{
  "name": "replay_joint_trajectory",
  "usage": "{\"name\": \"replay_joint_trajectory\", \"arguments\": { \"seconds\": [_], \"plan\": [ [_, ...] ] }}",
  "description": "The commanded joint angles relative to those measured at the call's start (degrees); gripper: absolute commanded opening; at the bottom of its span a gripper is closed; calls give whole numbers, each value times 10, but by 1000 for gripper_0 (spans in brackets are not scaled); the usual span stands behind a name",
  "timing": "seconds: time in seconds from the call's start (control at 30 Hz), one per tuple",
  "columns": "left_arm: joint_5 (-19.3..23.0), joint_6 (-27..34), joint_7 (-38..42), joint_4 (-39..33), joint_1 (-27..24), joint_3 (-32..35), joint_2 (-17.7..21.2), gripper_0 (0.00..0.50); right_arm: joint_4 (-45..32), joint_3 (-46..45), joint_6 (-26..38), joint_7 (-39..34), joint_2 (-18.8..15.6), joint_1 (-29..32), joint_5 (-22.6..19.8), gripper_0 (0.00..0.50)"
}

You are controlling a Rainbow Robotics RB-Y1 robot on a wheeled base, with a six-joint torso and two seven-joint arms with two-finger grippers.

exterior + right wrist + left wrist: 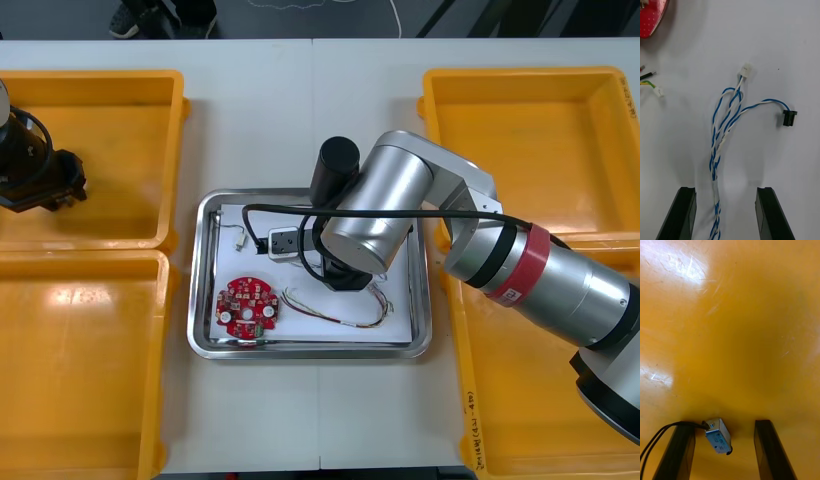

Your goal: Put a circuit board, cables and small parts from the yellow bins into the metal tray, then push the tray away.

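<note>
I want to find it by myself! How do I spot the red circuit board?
Look at the metal tray in the middle of the table, between the yellow bins. The board lies on its white inside, in the near corner on the robot's left. It is the only round, red thing; its neighbours are thin cables.

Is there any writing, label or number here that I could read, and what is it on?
No text here reads clearly.
Dark handwriting on the rim of the near right yellow bin: too small to read.
White label on the right arm's red band: too small to read.
Blue print on the small metal part inside the open left gripper: blurred.
</note>
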Motion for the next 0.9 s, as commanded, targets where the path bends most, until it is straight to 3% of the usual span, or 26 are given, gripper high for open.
{"name": "replay_joint_trajectory", "arguments": {
  "seconds": [0.03,0.1,0.2,0.4,0.63,0.9],
  "plan": [
    [-4,-6,-21,-6,16,3,-10,168,-37,-50,34,-10,11,-3,-15,457],
    [-4,-6,-23,-5,16,3,-10,51,-41,-64,50,-10,11,-7,-27,458],
    [-3,-5,-22,-6,17,3,-9,5,-45,-93,82,-13,11,-14,-50,457],
    [-10,4,-20,-22,16,32,-9,0,-70,-154,156,-24,12,-15,-64,457],
    [-64,92,-13,-107,15,111,-8,0,-114,-237,255,-40,5,-5,-62,456],
    [-82,215,-5,-220,16,179,-7,0,-179,-310,256,-78,-20,28,-71,458]
  ]
}}
